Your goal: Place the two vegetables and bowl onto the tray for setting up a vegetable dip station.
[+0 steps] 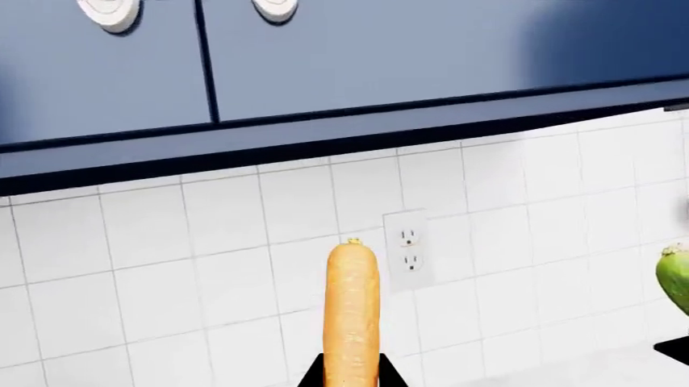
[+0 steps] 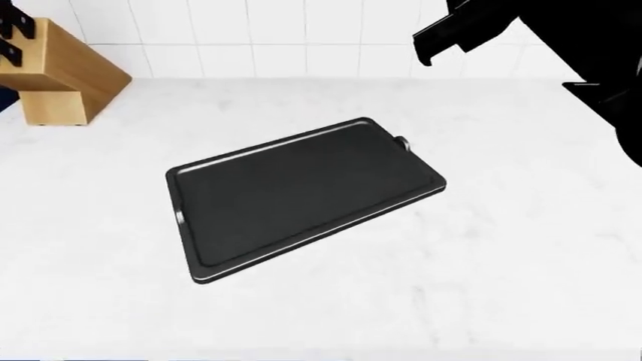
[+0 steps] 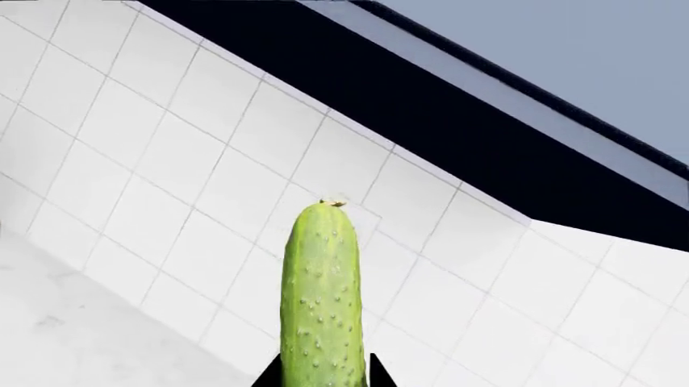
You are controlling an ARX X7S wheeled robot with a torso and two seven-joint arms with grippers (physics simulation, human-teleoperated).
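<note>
In the left wrist view an orange carrot stands upright between the black fingers of my left gripper, which is shut on it, raised in front of the tiled wall. My right gripper is shut on a bumpy green cucumber, also held up near the wall. The cucumber's end shows at the edge of the left wrist view. The black tray lies bare on the white counter in the head view, below both grippers. The bowl is out of view.
A wooden knife block stands at the counter's far left. A black arm hangs over the far right corner. Behind are a white tiled wall with an outlet and blue upper cabinets.
</note>
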